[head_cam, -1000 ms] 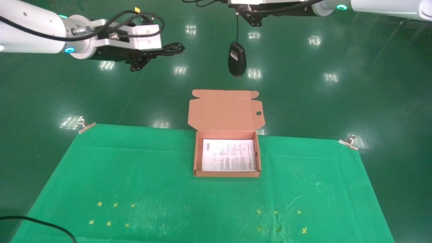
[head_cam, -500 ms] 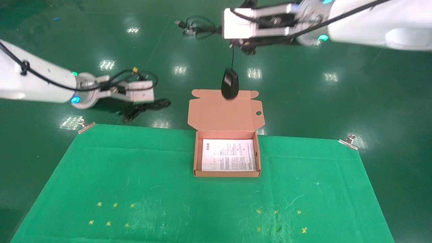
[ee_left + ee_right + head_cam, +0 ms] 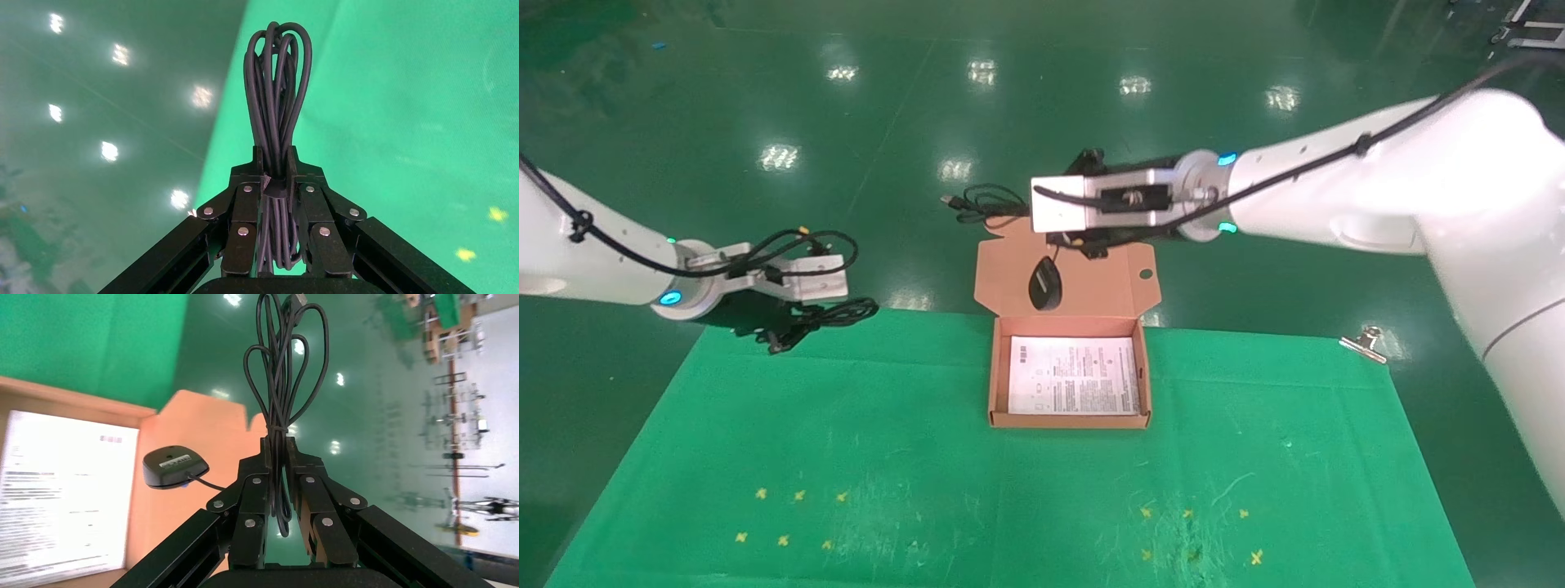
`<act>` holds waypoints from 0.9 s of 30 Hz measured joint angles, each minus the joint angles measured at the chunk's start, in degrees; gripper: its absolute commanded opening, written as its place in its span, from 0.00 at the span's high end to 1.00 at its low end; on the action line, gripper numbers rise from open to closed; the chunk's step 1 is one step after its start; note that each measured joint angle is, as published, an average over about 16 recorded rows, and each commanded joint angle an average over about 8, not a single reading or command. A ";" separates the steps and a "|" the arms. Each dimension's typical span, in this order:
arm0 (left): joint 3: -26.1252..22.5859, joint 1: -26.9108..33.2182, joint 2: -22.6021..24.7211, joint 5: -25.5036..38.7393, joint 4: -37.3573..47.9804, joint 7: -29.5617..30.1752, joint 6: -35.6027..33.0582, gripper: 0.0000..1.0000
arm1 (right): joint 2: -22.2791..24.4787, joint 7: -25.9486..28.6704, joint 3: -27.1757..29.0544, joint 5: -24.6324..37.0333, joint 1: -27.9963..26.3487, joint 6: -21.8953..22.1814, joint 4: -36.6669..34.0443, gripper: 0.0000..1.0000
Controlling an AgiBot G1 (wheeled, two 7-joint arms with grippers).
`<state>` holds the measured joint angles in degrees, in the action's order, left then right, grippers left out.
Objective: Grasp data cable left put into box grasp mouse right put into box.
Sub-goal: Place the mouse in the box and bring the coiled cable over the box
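Right hand (image 3: 276, 454) pinches the small black oval mouse's (image 3: 174, 468) thin cord — light mouse dangles, swings. Left hand (image 3: 274, 168) grips the soft black looped data cable (image 3: 276, 92) at its tie.

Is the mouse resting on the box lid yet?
Cannot tell. In the head view the mouse hangs by its cord below the right end effector, overlapping the open box lid; no gap or contact shows plainly.

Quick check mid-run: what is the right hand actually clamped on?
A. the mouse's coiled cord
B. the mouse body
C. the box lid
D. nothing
A: the right hand pinches the bundled cord, and the mouse dangles below it in front of the box lid.
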<state>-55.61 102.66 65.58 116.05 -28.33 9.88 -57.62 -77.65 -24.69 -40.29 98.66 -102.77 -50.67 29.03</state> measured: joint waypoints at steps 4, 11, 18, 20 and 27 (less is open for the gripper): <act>-0.31 -0.41 -1.29 0.42 -0.62 1.21 -1.44 1.00 | -0.45 0.34 -2.12 -1.96 1.74 0.94 -0.59 1.00; -1.05 -1.08 -3.98 1.71 -4.08 4.47 -4.44 1.00 | -0.72 3.08 -6.83 -6.21 4.36 2.69 -1.00 1.00; -1.84 -1.74 -6.34 3.39 -9.27 8.57 -7.07 1.00 | -0.78 9.49 -12.58 -8.59 5.58 4.15 -3.22 0.75; -2.01 -1.98 -6.80 3.75 -10.76 9.65 -7.63 1.00 | -0.78 11.56 -14.24 -8.86 5.62 4.47 -3.84 0.50; -2.28 -3.27 -7.52 3.76 -15.38 12.04 -9.09 1.00 | -0.77 17.72 -19.44 -9.43 5.19 5.11 -5.25 0.00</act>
<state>-57.89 99.39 58.05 119.81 -43.71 21.92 -66.71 -78.42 -6.97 -59.72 89.23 -97.57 -45.55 23.77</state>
